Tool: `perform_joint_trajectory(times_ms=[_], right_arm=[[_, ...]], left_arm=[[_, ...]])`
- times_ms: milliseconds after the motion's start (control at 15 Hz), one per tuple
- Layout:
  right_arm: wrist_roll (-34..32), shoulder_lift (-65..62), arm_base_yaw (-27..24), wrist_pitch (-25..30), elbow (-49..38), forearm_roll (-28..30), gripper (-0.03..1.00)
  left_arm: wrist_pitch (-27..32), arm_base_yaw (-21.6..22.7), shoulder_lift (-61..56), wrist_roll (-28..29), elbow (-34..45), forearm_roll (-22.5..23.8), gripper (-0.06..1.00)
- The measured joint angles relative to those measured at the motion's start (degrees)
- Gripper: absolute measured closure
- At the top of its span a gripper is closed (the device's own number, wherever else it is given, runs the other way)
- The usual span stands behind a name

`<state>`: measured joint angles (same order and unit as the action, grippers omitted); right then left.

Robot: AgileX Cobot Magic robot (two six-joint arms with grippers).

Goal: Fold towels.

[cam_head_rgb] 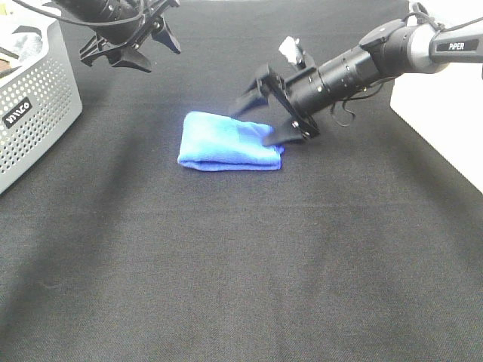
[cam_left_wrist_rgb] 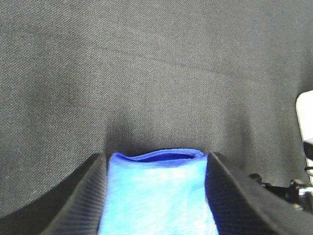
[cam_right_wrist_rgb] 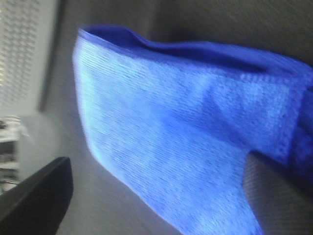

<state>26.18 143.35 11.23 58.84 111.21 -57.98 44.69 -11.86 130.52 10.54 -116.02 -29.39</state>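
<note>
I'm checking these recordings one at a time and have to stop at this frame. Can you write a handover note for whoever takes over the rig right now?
Left gripper: open, raised at the far left near the grey perforated plastic basket, holding nothing.
Right gripper: open, low over the right end of the bright royal-blue fuzzy microfibre towel, with one finger at its edge.
Towel: lies in a compact layered rectangle on the black cloth-covered table.
Done: the towel is folded at least once.
Left: probably lift the right gripper clear. The frames do not show whether another fold is needed or whether more towels are waiting.
</note>
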Motion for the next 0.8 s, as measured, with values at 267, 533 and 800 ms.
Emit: perform_joint_trajectory(times_ms=[267, 533, 800], right_arm=[[-3.4, -6.5, -0.1, 0.1, 0.0, 11.2, 0.08], [-6.4, -14.3, -0.1, 2.5, 0.0, 15.6, 0.08], [-15.2, -24.9, 0.0, 10.2, 0.0, 25.4, 0.08]], left_arm=[[1.1, 0.0, -2.9, -2.4, 0.0, 1.4, 0.37], [9.7, 0.0, -8.4, -2.6, 0.0, 5.4, 0.37], [20.6, -0.7, -17.5, -2.8, 0.0, 14.8, 0.37]])
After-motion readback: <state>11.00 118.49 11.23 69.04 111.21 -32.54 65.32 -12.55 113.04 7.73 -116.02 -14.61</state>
